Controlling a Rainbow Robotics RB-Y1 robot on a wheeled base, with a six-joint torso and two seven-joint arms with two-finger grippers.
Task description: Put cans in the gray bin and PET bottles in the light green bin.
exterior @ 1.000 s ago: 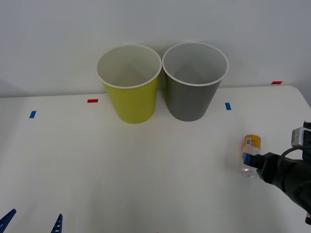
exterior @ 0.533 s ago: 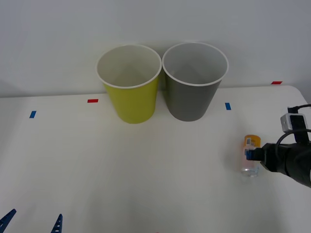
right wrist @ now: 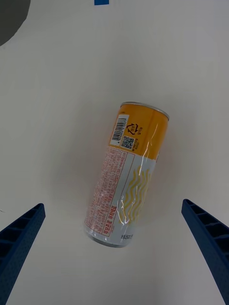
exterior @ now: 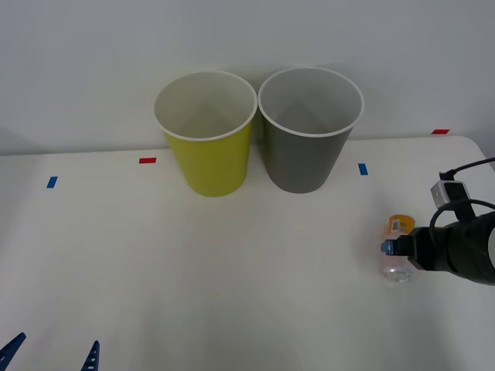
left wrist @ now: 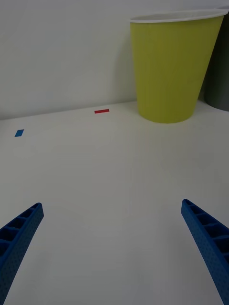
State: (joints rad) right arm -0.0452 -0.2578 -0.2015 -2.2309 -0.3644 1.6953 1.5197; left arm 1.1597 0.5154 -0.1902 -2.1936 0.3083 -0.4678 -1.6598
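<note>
Since a second ago the right arm has swung further over the slim pale-pink drink can (right wrist: 128, 175) with its orange band, which lies on its side on the white table (exterior: 193, 278), well apart from the tapered dark gray bin (exterior: 307, 131) and yellow-green bin (exterior: 207, 137). Its label shows a barcode, a QR code, a recycling mark and fine red print too small to read. The right gripper (right wrist: 114, 248) hangs spread wide above it, touching nothing. The left gripper (left wrist: 114, 248) sits parked low, also spread, empty.

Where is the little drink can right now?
The can lies on its side on the table's right part, in front of the gray bin, below the open fingers of the right gripper.
</note>
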